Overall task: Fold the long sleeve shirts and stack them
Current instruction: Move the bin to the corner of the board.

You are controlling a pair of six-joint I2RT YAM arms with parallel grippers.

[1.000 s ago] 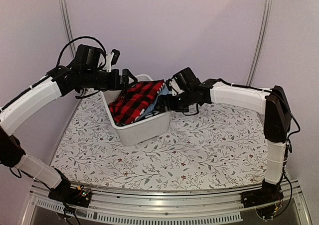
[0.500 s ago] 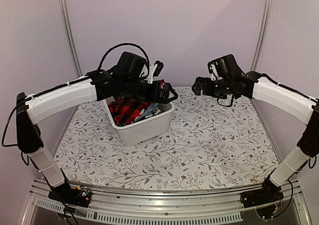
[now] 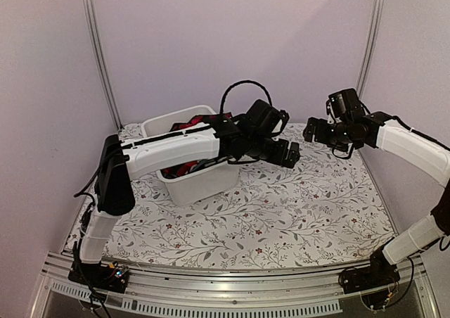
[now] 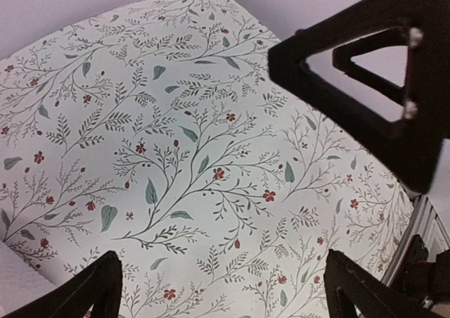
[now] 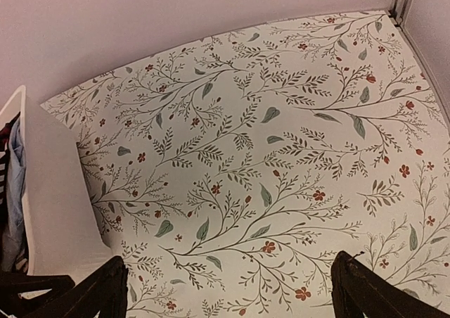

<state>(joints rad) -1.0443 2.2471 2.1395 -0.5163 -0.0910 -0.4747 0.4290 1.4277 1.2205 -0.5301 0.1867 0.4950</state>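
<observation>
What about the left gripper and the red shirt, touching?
Apart. Top view shows the left gripper beyond the bin, clear of the red shirt; its wrist view shows no shirt.

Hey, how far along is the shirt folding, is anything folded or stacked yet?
Nothing looks done: no folded shirt lies on the table, and the red-and-black checked shirt sits bunched in the white bin. Nothing is in hand either: the left pincer and right pincer hang open and empty over the table. Left to do: pulling the shirts out, folding them and stacking them.
</observation>
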